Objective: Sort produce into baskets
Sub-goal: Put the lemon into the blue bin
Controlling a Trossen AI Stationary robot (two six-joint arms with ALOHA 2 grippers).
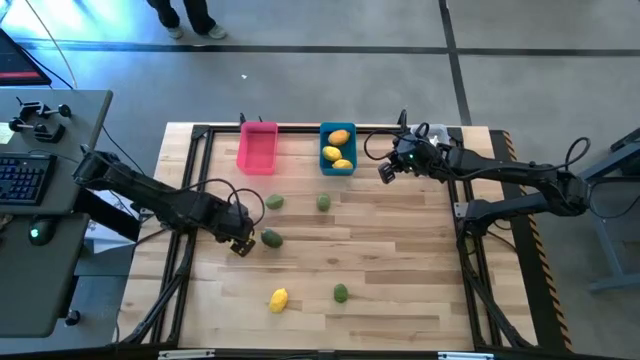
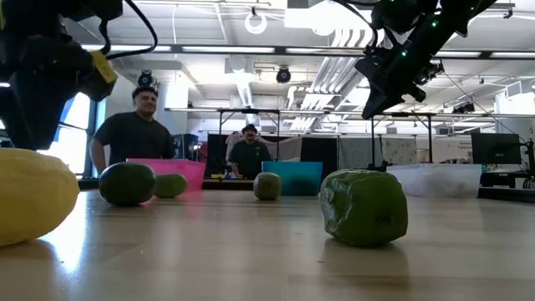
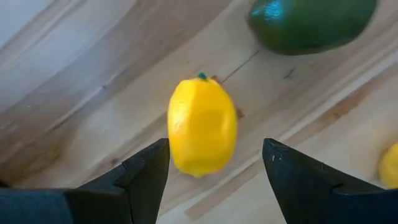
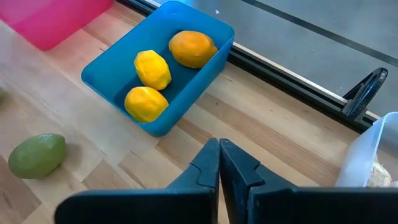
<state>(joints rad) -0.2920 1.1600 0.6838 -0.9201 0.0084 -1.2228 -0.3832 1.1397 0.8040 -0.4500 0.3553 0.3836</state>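
Note:
A yellow lemon point(image 3: 202, 124) lies on the wooden table straight below my left gripper point(image 3: 214, 162), which points down, open, with one finger on either side above it; the gripper point(image 1: 240, 243) hides this lemon in the high view. A green piece point(image 1: 271, 238) lies just beside it. Another lemon point(image 1: 279, 298) and several more green pieces point(image 1: 341, 292) lie scattered. The blue basket point(image 1: 337, 148) holds three yellow-orange pieces point(image 4: 152, 68). The pink basket point(image 1: 257, 147) stands to its left. My right gripper point(image 4: 219, 162) hangs shut over the table right of the blue basket. A pale basket point(image 4: 373, 155) stands beyond it.
Black rails point(image 1: 200, 180) frame the tabletop. Two people point(image 2: 134, 125) stand beyond the far edge. A desk with a keyboard point(image 1: 25, 180) stands left of the table. Bare wood lies in the table's right half point(image 1: 410, 260).

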